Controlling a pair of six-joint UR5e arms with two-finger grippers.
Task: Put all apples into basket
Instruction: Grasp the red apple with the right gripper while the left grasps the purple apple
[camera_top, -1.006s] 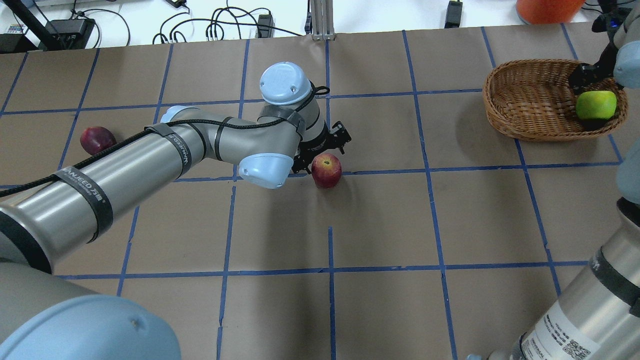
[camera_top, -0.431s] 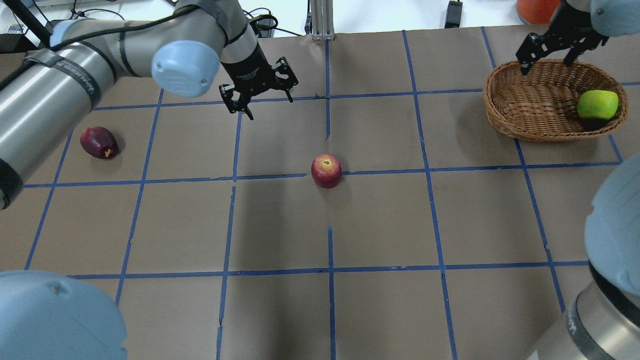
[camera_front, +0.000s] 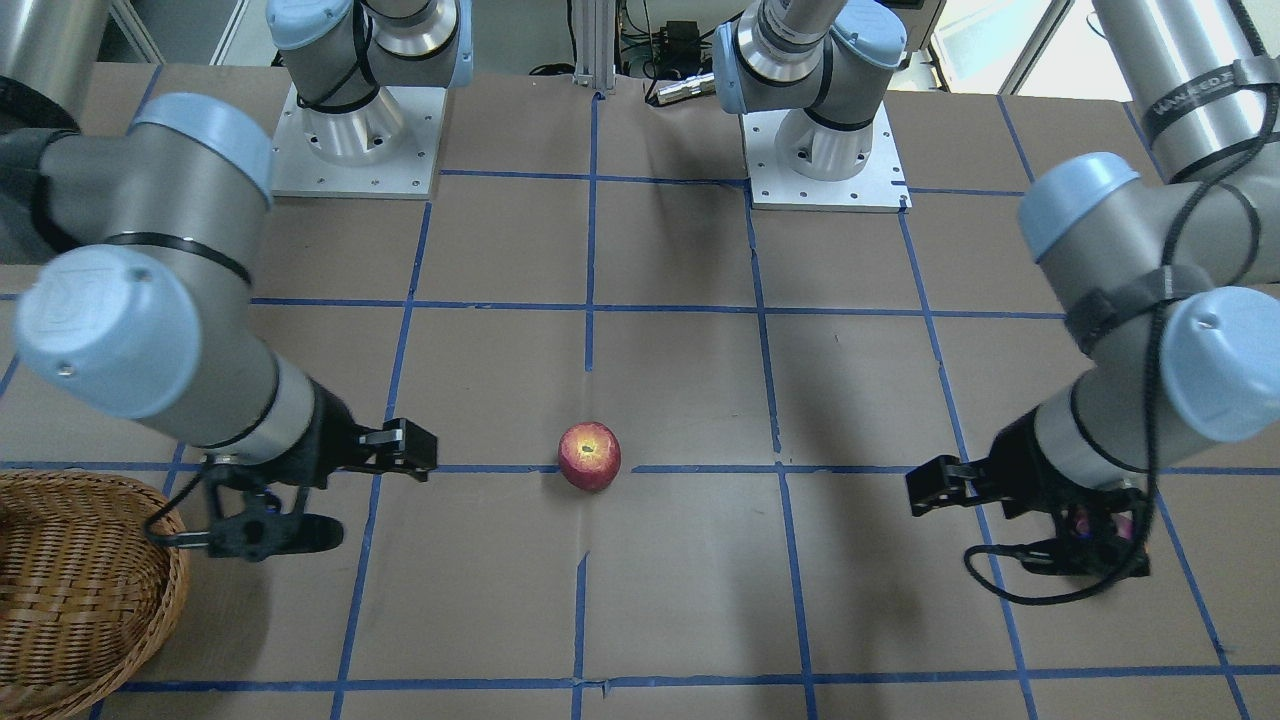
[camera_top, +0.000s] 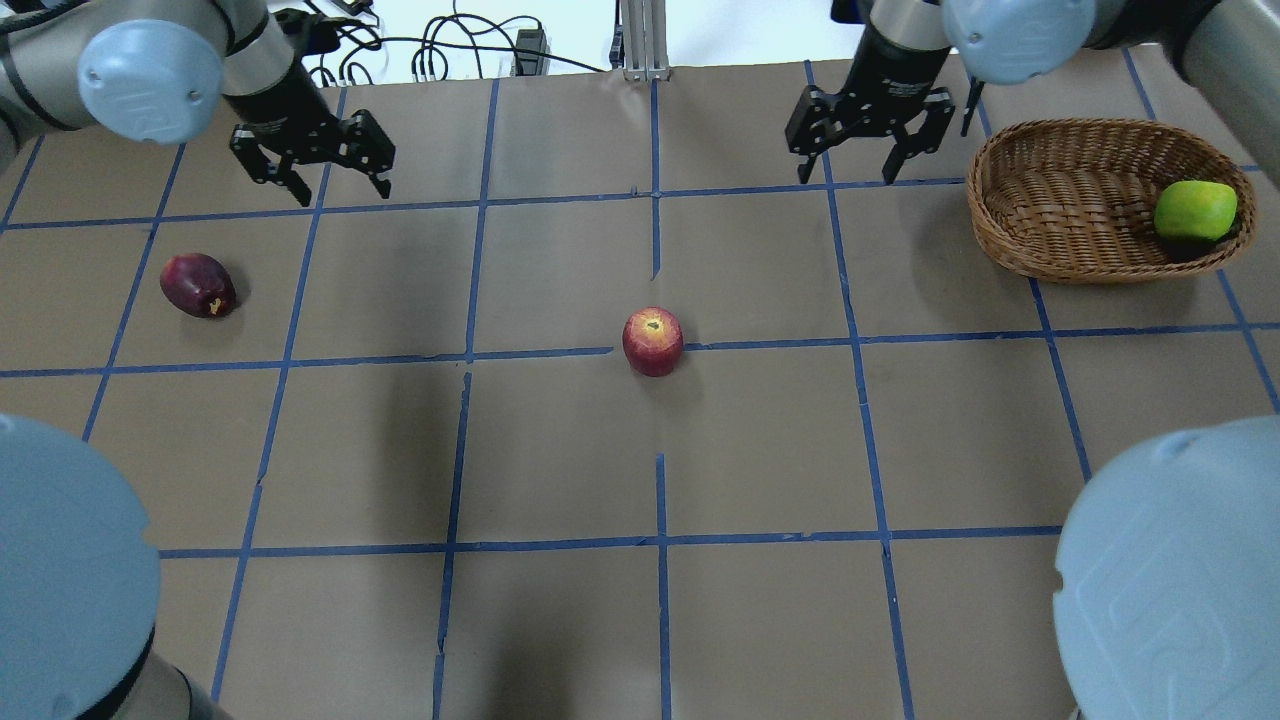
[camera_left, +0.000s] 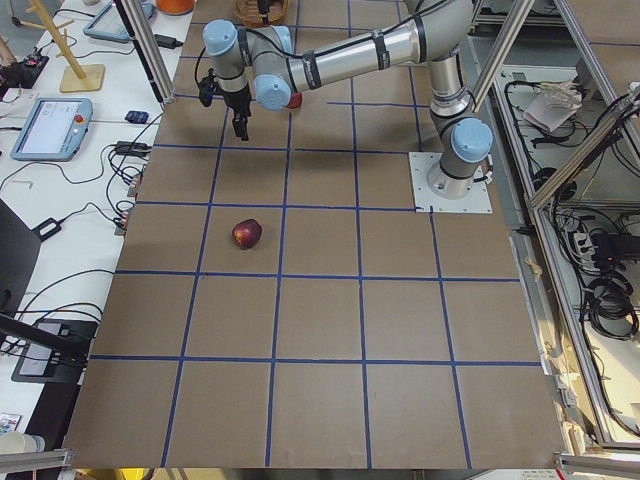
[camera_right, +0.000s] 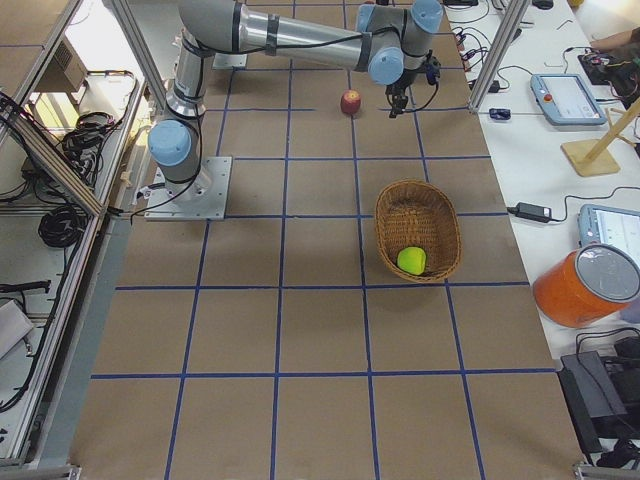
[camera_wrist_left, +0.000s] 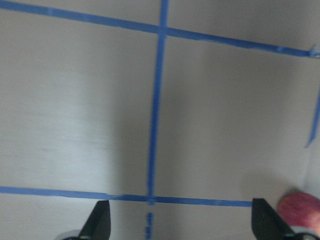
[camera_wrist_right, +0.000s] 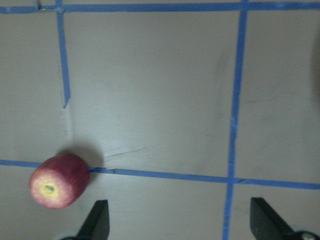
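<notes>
Wicker basket (camera_top: 1010, 245) is sitting near the far right corner of the table (camera_top: 760, 620), and the yellow-green apple (camera_top: 1194, 209) is already lying inside it, against the right wall. Two apples are waiting outside. The red apple (camera_top: 653, 341) is standing about the middle of the table with its pale top upward. The maroon apple (camera_top: 198, 285) is lying close to the left edge, well apart from the basket.

I am judging that the step in hand is the reach for the next apple. To do it well, the gripper should be centring over the apple first, then descending straight with wide fingers and closing around the widest part. A round apple is rolling away easily if one finger is touching it first.

Both arms are hovering over the far half of the table, holding nothing. The left gripper (camera_top: 338, 190) is hanging with fingers spread, beyond the maroon apple and a little to its right. The right gripper (camera_top: 845, 176), fingers also apart, is hanging just beside the basket's left end. The red apple is lying nearer to the robot and to the gripper's left; in the right wrist view it is showing off to the side of the fingers, not between them.
</notes>
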